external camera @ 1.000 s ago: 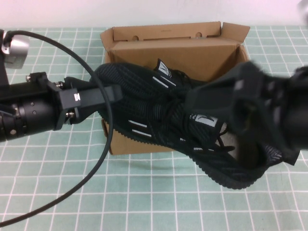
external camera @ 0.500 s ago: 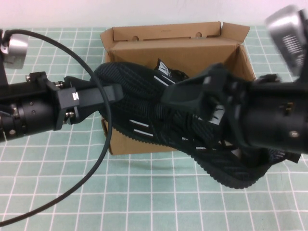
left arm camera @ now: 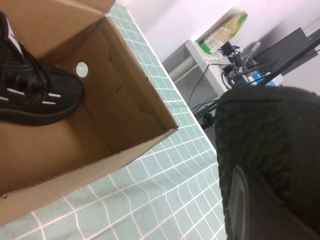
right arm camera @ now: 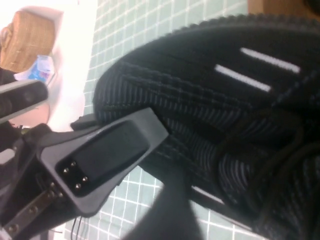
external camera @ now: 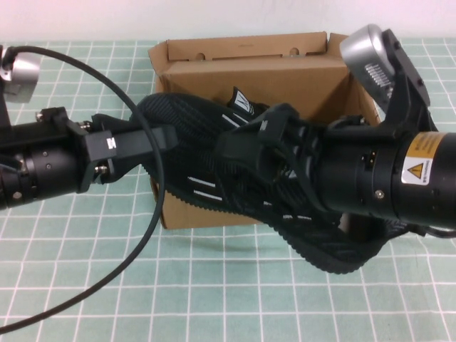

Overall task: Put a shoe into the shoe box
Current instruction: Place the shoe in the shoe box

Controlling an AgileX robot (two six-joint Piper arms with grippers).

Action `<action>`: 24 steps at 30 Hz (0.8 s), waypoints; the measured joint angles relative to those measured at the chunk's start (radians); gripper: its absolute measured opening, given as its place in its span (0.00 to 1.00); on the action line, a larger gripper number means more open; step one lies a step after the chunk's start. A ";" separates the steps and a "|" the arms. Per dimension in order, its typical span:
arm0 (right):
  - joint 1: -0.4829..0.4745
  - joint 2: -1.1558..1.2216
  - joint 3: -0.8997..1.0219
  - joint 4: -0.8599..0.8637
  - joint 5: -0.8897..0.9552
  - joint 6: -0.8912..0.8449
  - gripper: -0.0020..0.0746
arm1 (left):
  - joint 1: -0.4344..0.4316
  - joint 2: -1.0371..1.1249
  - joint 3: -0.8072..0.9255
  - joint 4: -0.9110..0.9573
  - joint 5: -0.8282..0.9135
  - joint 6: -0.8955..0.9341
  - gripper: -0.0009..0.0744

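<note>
- The shoe [external camera: 206,153] hangs in the air over the front of the box [external camera: 249,68], its toe toward the robot's left and its heel end low on the right, past the box's front wall.
- The left tool [external camera: 160,139] pinches the shoe's toe: one finger [external camera: 142,142] lies flat on top of the knit, and the left wrist view shows the black knit [left arm camera: 270,150] pressed right against the finger on that side.
- The right tool [external camera: 249,146] sits over the laces at the middle of the shoe, its fingers spread on either side of the upper; I cannot tell whether they press the shoe.
- A second, matching shoe [left arm camera: 35,90] lies on the floor inside the box, next to a wall with a round hole [left arm camera: 81,69].
- White dashes [external camera: 206,189] mark the held shoe's side, and a white tag with a zigzag logo [external camera: 244,101] stands up on the second shoe inside the box; no word on it can be read.
- The right arm carries a yellow label with a black warning triangle [external camera: 415,169]; its small print is unreadable.
- The left tool's body bears a small white mark [external camera: 112,144].
- The box stands open, lid flap up at the back, on a counter [external camera: 214,285] covered by a green mat with a white grid.
</note>
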 joint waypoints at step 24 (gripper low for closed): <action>0.000 -0.010 0.000 0.014 0.140 -0.462 0.02 | 0.000 -0.002 0.000 0.126 -0.029 -0.057 0.87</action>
